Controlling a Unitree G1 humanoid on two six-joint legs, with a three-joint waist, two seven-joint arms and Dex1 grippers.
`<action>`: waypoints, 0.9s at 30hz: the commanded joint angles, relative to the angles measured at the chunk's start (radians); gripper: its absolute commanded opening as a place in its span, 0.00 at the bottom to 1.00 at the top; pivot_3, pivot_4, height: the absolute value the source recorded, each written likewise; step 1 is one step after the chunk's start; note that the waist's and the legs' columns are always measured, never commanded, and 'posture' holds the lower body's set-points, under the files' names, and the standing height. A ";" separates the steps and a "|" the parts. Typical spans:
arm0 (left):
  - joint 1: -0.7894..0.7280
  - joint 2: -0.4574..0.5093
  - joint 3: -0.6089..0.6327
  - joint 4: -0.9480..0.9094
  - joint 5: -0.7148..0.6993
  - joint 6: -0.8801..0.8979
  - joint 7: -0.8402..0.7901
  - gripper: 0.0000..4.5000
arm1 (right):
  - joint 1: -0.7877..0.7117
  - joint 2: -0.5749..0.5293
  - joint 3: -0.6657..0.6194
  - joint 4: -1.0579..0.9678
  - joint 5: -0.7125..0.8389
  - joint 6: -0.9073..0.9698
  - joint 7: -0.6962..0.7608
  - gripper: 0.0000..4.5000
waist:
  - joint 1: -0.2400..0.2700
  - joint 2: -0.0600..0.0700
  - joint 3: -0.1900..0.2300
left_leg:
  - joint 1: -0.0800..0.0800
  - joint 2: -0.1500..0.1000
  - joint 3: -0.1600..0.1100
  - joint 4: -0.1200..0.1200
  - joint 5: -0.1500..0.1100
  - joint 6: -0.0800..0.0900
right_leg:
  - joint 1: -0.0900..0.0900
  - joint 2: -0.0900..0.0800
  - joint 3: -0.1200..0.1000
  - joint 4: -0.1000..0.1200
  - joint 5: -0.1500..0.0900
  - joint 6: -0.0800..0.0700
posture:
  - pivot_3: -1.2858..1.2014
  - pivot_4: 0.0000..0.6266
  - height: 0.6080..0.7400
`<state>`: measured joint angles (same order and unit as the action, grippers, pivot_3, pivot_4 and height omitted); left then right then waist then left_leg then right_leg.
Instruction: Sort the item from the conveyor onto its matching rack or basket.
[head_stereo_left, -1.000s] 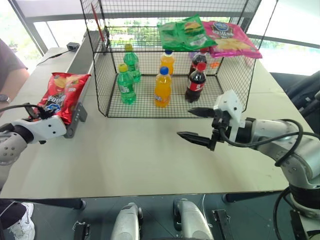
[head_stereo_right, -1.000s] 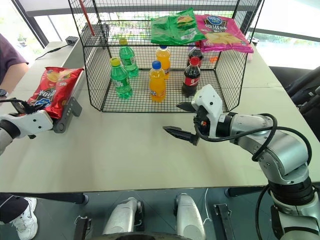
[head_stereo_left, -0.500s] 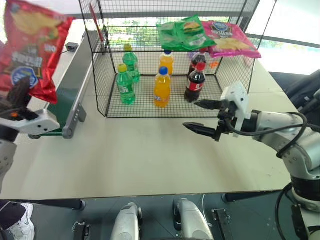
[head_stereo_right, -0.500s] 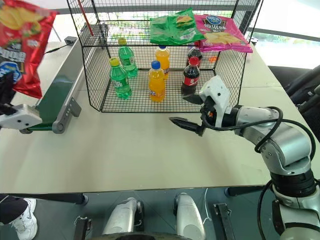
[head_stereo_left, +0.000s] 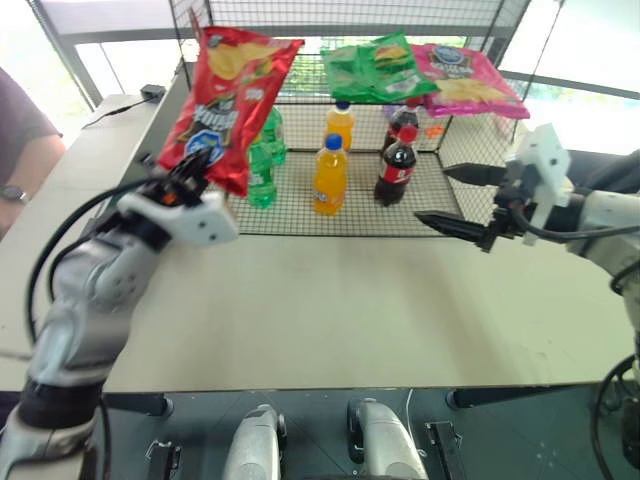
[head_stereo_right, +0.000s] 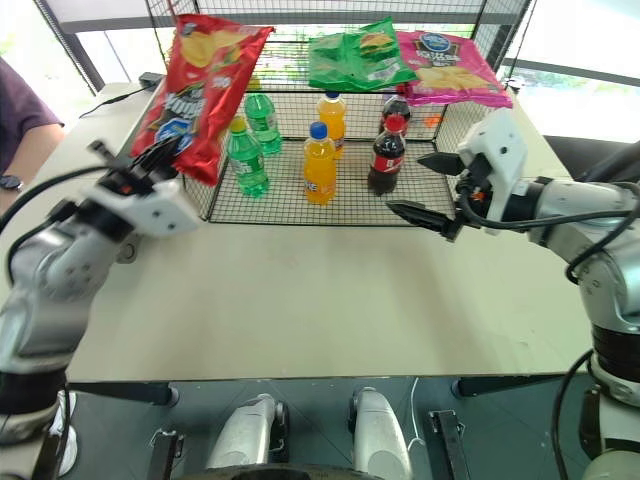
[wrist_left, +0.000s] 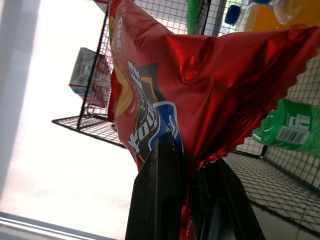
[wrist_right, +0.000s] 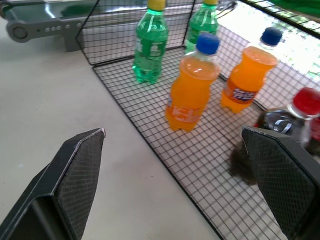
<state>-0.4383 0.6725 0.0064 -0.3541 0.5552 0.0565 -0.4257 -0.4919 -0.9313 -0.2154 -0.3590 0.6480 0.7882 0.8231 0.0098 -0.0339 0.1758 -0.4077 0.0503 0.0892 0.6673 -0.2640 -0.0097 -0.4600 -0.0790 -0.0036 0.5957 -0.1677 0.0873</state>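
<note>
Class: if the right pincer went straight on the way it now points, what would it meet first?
Probably the nearer orange bottle on the cage floor, centred between the open right pincer's fingers; the cola bottle sits beside that line.

- Left end effector (head_stereo_left: 190, 178): two black fingers on a white, blocky wrist housing with a small orange mark.
- Left arm: rounded silver-grey shells, black cable looping alongside.
- Right end effector (head_stereo_left: 463, 200): long, pointed black fingers with cross-hatched pads (wrist_right: 80, 165), white angular housing.
- Right arm: silver-grey segments, black cables.
</note>
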 joint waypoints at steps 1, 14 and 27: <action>-0.197 -0.053 -0.084 0.097 0.027 0.054 -0.023 0.00 | 0.015 -0.016 -0.068 -0.069 0.026 0.014 -0.024 1.00 | 0.002 0.000 0.000 | 0.000 0.000 -0.001 0.001 0.000 0.000 | 0.000 0.000 0.000 0.000 0.000 0.000 | 0.52 0.24 1.00; -0.736 -0.126 -0.303 0.615 0.106 0.162 -0.143 0.00 | 0.066 0.009 -0.100 -0.115 0.046 0.027 -0.084 1.00 | -0.003 0.000 0.000 | -0.001 -0.001 -0.003 0.001 0.000 0.000 | 0.001 0.001 0.000 0.000 0.000 0.002 | 0.52 0.24 1.00; -0.872 -0.172 -0.391 0.950 0.127 0.139 -0.033 0.00 | 0.063 -0.001 -0.199 -0.102 0.042 -0.006 -0.136 1.00 | 0.000 -0.001 0.000 | -0.002 -0.001 -0.004 0.001 0.000 0.000 | 0.000 0.001 0.000 0.000 -0.001 0.003 | 0.52 0.24 1.00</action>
<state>-1.2687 0.4952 -0.3874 0.5822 0.6679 0.2153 -0.4728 -0.4064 -0.9229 -0.3820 -0.4359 0.6743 0.7886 0.6990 0.0099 -0.0346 0.1763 -0.4093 0.0491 0.0855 0.6685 -0.2640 -0.0093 -0.4597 -0.0780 -0.0036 0.5957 -0.1687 0.0898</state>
